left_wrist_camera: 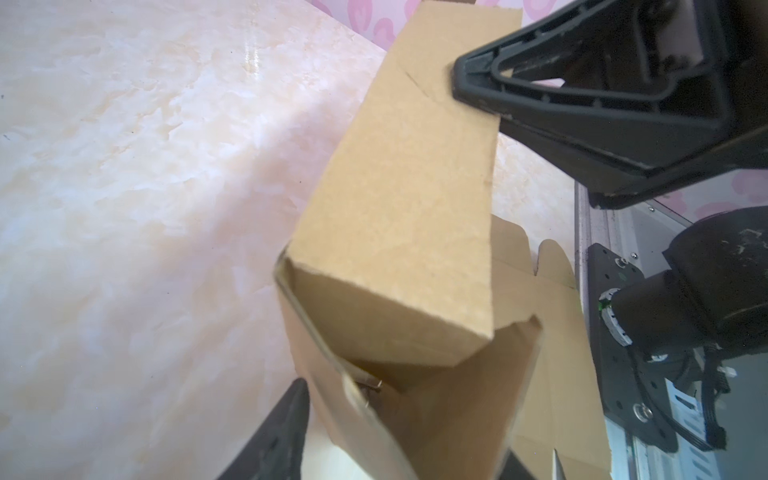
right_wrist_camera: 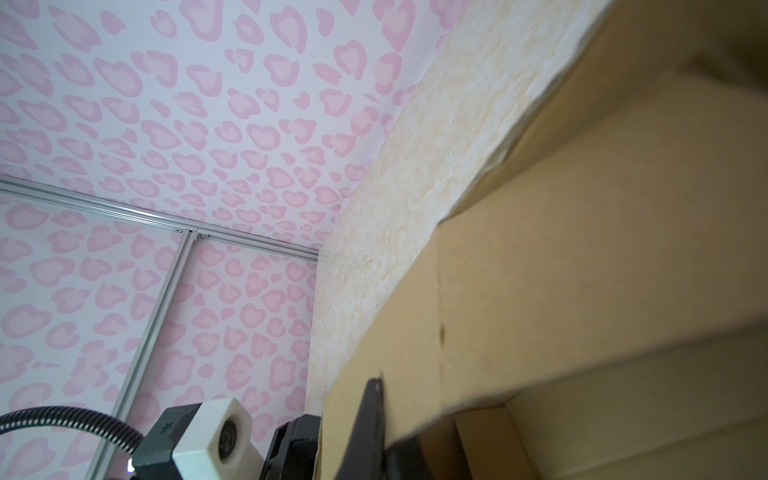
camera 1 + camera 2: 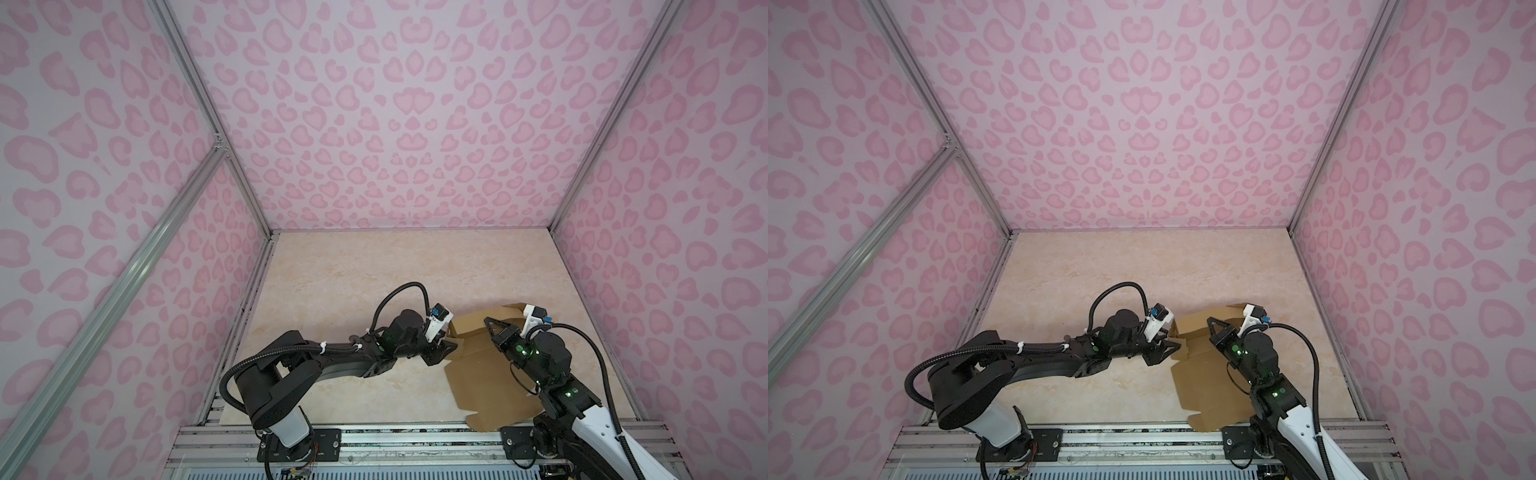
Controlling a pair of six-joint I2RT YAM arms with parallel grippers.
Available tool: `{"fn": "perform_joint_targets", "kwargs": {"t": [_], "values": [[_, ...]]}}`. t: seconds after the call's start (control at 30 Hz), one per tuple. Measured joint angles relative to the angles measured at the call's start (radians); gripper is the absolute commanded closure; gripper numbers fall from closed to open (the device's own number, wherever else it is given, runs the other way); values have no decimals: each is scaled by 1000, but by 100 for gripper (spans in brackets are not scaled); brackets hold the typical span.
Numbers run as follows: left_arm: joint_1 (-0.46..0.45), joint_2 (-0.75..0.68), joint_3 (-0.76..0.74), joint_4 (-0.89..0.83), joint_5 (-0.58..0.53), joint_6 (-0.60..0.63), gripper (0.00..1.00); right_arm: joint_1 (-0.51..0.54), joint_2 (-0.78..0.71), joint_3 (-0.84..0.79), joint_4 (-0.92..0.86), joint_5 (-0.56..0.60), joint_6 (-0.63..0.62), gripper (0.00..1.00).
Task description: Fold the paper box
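Paper box (image 3: 482, 386) lies lengthwise front to back.

Your two arms (image 3: 332, 357) are black, with white lower shells (image 3: 291, 428), green LEDs (image 3: 525, 352), ribbed cables (image 3: 224, 384), white zip ties (image 3: 323, 348) and white wrist cameras (image 3: 436, 324).

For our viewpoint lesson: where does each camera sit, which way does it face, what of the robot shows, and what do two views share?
A top view: high overhead, facing down and forward; left arm, right arm, paper box.
A top view: same head, same aim, same paper box and arms.
Left wrist: on the left arm, facing the box between its own jaws.
Right wrist: on the right arm, facing the far left corner; own jaw shows.
Shared: both wrist views show the box.
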Motion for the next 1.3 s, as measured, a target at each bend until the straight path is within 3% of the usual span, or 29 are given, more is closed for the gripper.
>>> {"fn": "perform_joint_targets", "kwargs": {"t": [1.3], "values": [[-156,61,45,50,-472,-69,55,180,-138,-10,-128,264,121,100]]}}
